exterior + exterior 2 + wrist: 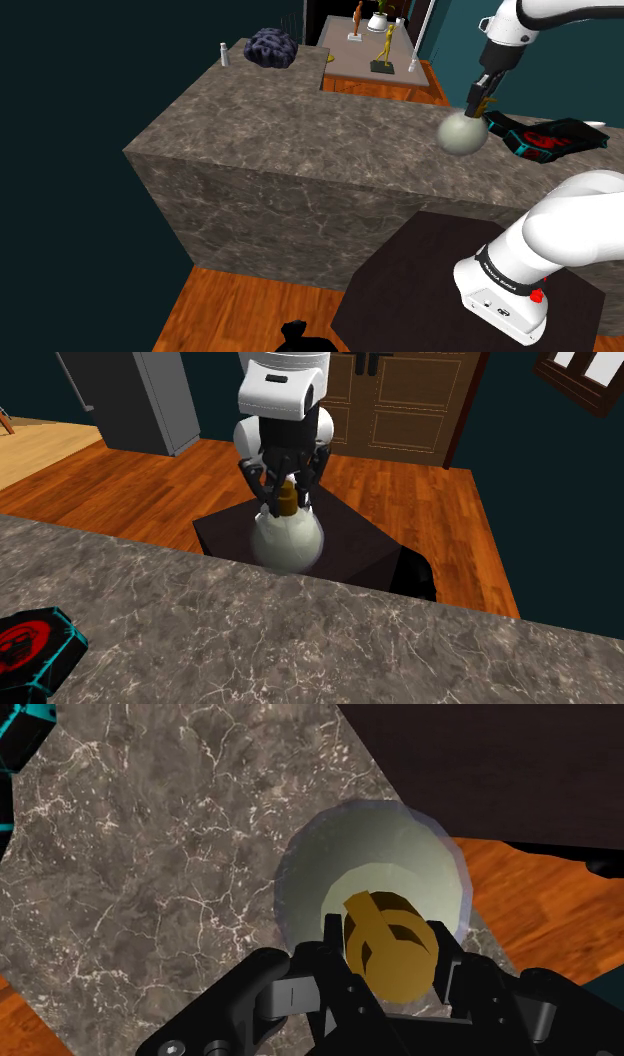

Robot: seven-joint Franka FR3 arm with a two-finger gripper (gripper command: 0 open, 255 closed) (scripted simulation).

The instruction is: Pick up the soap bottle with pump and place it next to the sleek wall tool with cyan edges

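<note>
The pincer [287,504] is clamped on the pump of the soap bottle [287,542] near the cyan-edged tool [545,138]; setting down and release seemingly remain.

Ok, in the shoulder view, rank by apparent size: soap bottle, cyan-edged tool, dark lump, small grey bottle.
1. cyan-edged tool, largest.
2. soap bottle and lump look alike; the lump is farther off, so unranked.
3. small grey bottle, smallest.
</note>
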